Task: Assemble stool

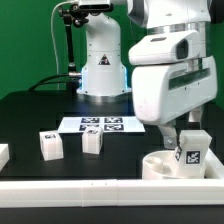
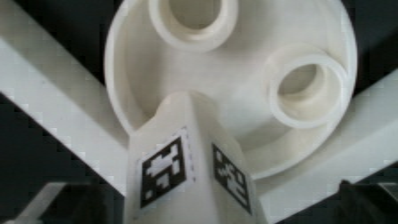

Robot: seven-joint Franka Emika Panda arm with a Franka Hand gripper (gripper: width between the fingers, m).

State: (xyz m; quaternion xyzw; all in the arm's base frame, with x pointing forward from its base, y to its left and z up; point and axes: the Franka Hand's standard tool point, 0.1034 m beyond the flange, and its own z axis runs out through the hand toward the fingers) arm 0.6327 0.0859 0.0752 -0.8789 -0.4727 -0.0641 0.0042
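Note:
The stool's round white seat (image 1: 158, 163) lies at the front of the exterior view's right, close to the front rail. One blocky white leg (image 1: 190, 150) with black-and-white tags stands upright on it. In the wrist view the seat (image 2: 178, 70) shows two round sockets, and the leg (image 2: 187, 165) rises from it between my fingers. My gripper (image 1: 186, 138) hangs over this leg, open, with its grey fingers (image 2: 64, 205) standing off both sides of the leg and gaps showing. Two more legs (image 1: 48, 145) (image 1: 92, 141) lie loose on the black table to the exterior view's left.
The marker board (image 1: 102, 125) lies flat in the middle, in front of the robot base (image 1: 103, 70). A long white rail (image 1: 90, 190) runs along the front edge. White rails (image 2: 45, 95) also pass beside the seat. A white piece (image 1: 3, 155) sits at the left edge.

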